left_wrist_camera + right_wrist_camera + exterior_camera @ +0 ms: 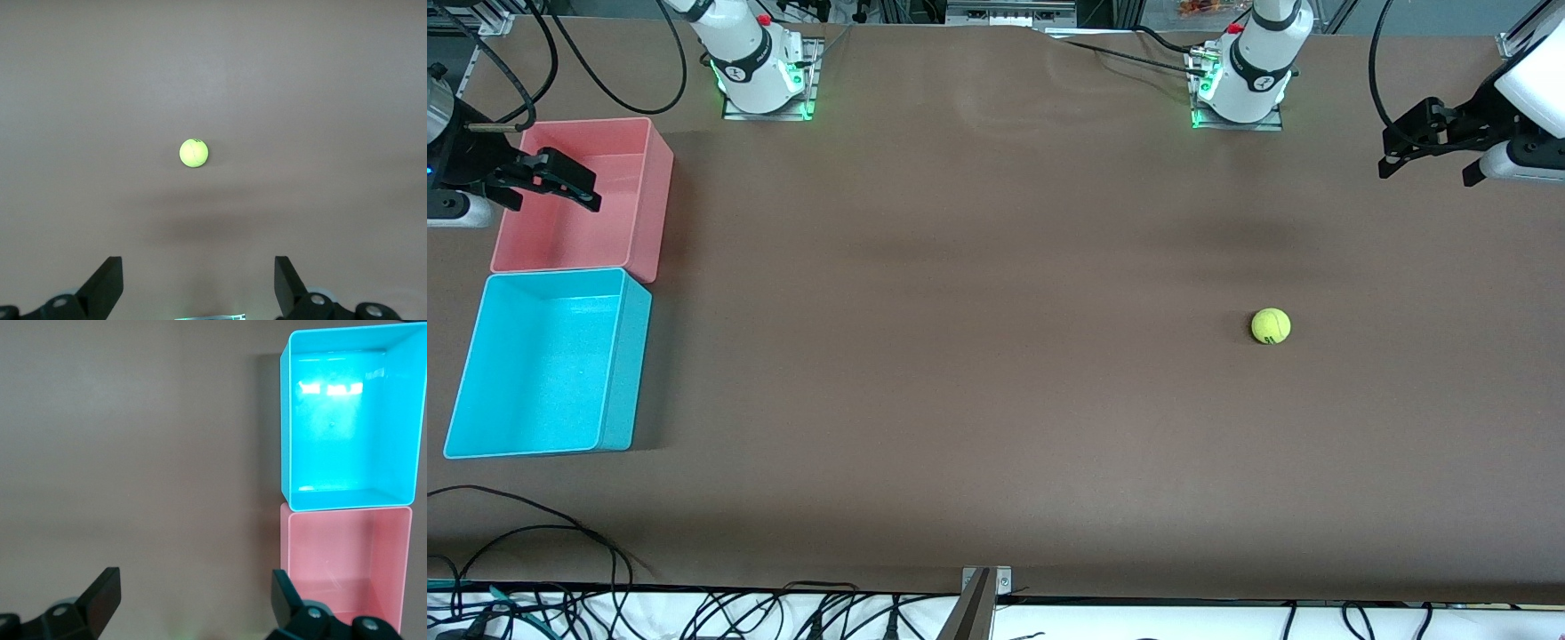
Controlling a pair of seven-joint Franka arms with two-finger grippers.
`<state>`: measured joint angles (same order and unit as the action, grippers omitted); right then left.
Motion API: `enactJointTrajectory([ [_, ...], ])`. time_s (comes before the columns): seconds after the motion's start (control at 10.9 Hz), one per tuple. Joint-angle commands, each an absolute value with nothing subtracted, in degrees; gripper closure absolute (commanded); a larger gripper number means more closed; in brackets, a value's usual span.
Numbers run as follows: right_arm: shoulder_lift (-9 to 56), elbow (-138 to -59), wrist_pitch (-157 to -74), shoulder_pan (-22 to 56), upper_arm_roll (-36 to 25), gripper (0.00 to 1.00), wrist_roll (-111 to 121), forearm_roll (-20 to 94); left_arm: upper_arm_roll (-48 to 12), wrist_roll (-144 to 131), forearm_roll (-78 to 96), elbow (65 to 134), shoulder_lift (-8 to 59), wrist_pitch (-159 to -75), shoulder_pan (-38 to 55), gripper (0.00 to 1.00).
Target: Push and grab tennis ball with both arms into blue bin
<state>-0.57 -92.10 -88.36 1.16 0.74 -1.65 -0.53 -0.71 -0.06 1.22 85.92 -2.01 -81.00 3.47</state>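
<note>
At the right of centre in the front view, the tennis ball (1271,325) sits alone on the bare brown bench (978,356), while the blue bin (618,373) is at the frame's left edge, touching the pink bin (645,204) just above it. You have the whole width of the bench to cover, and I judge that to be the main hazard: a fuzzy ball pushed off-centre will likely curve away, toward the bench's lower edge or up toward the arm bases, and a hard shove could send it past the reach of the receiving arm. The left end effector (1427,160) hangs at the upper right of that frame with its fingers spread, well apart from the ball, which lies lower and toward the frame's centre from it; the right end effector (551,185), also spread, hangs over the pink bin at the upper left. In the left wrist view the ball (193,153) shows just left of centre, above the two parted fingers (107,283) at the bottom corners, roughly on the line between them yet well clear. In the right wrist view you see no ball at all, only both bins at the right edge, the blue bin (285,453) above the pink bin (285,573); since they stand together, a loose drop could land in the wrong one.
</note>
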Motion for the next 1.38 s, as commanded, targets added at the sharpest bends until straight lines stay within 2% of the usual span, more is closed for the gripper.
enactJointTrajectory([
  [0.0,-0.88,-91.23,-86.57,1.23,0.88,0.00,-1.49,-0.18,-0.61,-0.17,-0.09,83.15,-1.14,-79.54,3.34,0.00],
  [0.83,-0.88,-91.23,-85.52,1.32,1.05,0.00,-1.41,-0.18,-2.02,-0.18,-0.09,83.06,-1.14,-79.54,3.78,0.00],
  [1.29,-0.97,-91.23,-84.47,1.58,3.78,0.00,-1.49,-0.44,-2.55,-0.18,-0.09,82.97,-1.14,-79.54,3.69,0.00],
])
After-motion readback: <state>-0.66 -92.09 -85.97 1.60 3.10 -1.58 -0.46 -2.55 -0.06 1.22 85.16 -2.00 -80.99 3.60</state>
